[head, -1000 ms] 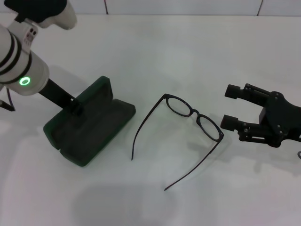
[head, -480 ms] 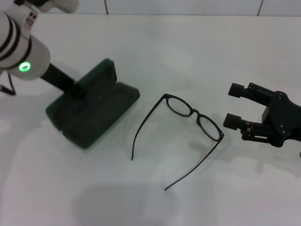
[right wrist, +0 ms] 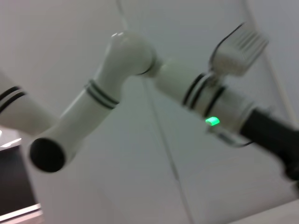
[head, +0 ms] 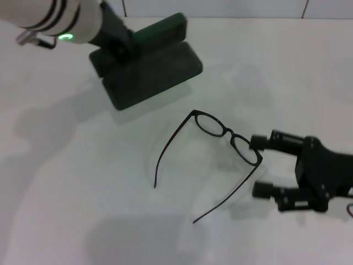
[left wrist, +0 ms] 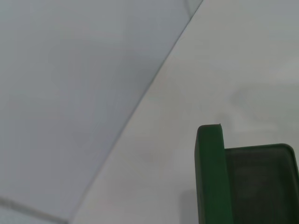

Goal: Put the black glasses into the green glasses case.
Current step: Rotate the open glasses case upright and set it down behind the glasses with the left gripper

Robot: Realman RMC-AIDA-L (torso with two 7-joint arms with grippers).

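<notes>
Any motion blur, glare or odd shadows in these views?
Head view: the dark green hinged glasses case and left gripper look smeared; the thin black wire-frame glasses stay crisp on the white table, soft shadows, no glare. Right wrist view: the white left arm is blurred.

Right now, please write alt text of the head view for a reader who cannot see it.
The black glasses lie open on the white table, the open right claw at one lens. At the upper left, the left claw grips the open green glasses case.
</notes>
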